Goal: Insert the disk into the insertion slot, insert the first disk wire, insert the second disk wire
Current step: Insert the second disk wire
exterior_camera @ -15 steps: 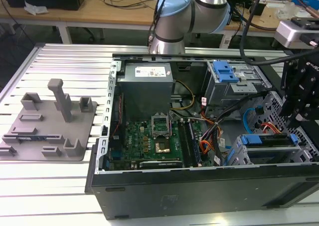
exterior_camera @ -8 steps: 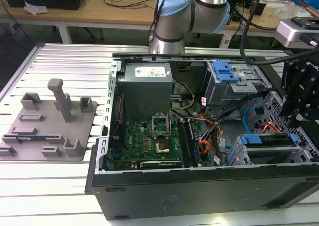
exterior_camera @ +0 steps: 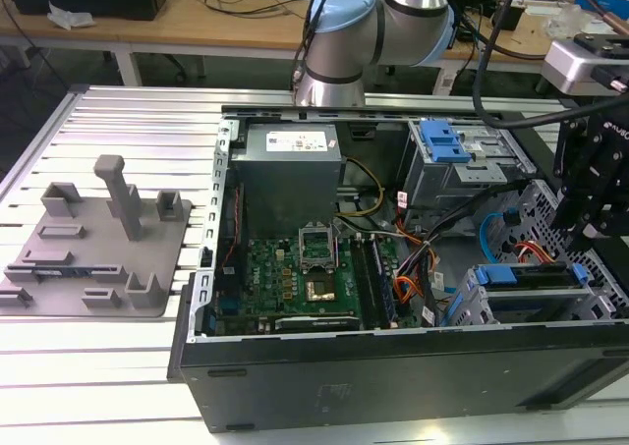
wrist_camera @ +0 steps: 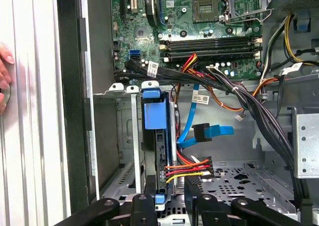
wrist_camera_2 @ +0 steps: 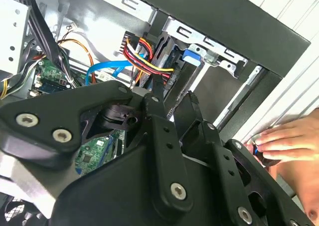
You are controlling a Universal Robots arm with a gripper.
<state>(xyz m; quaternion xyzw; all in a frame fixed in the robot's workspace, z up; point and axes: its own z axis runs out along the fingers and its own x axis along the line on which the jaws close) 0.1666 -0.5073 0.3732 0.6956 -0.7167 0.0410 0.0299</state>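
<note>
The disk (wrist_camera: 155, 151), in its blue carrier, sits edge-on in the insertion slot (wrist_camera: 127, 136) of the grey drive cage; in the exterior view the disk (exterior_camera: 531, 276) lies in the cage at the case's right end. A red, yellow and black wire bundle (wrist_camera: 192, 168) ends in a black plug beside the disk. A blue flat wire (wrist_camera: 207, 132) hangs loose nearby. My gripper (wrist_camera: 172, 206) hovers over the disk's near end, open, its fingers (wrist_camera: 149, 203) apart with nothing held. In the second wrist view the gripper (wrist_camera_2: 173, 94) points at the wire bundle (wrist_camera_2: 149, 56).
The open computer case (exterior_camera: 393, 376) stands on a slatted metal table, with the motherboard (exterior_camera: 305, 278) and power supply (exterior_camera: 290, 165) inside. A taller cage with a blue latch (exterior_camera: 442, 140) is behind. A person's hand (wrist_camera_2: 286, 138) rests beside the case. A grey fixture (exterior_camera: 98, 239) lies at the exterior view's left.
</note>
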